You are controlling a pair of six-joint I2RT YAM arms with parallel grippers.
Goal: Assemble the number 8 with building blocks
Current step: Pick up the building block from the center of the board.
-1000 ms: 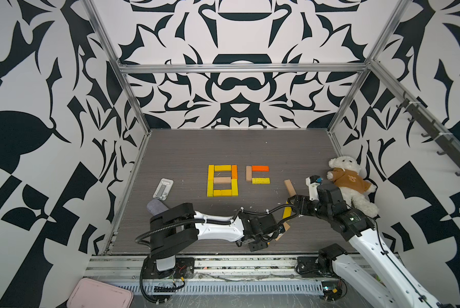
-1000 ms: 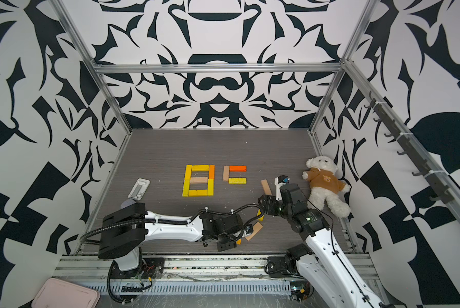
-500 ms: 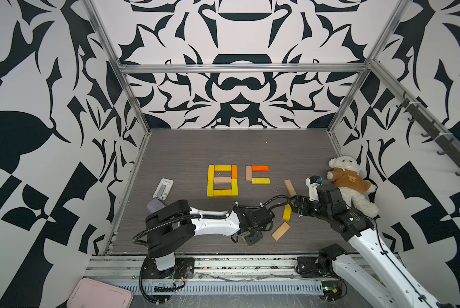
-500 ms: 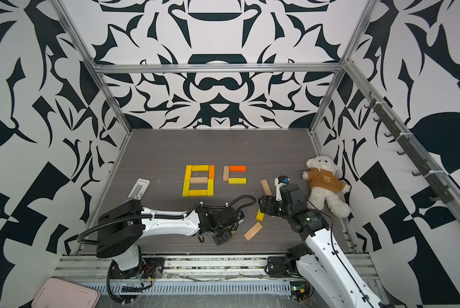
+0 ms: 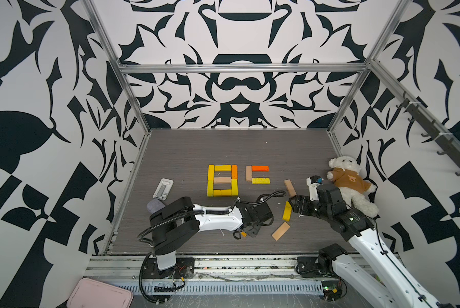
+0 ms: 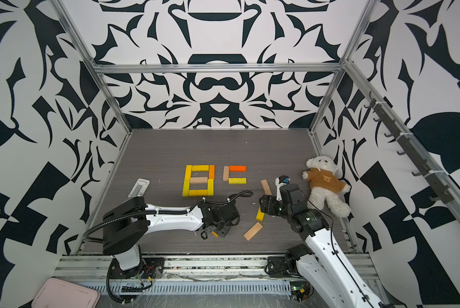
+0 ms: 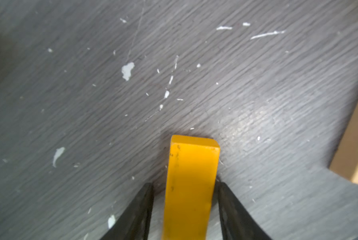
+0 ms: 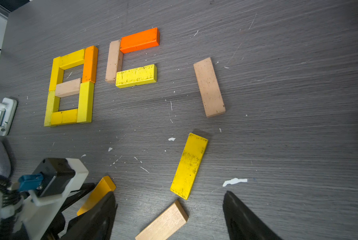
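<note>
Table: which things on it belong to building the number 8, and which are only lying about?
For the job: finished 8; three-block start; far tan block; near tan block; loose yellow block; amber block between left fingers.
Lying about: teddy bear; white gadget; grey object.

A teddy bear (image 5: 349, 182) lies by one wall, a white clip (image 5: 164, 188) well apart.

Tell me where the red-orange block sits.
In a top view, the red-orange block lies right of the finished 8, touching a tan block's far end.
</note>
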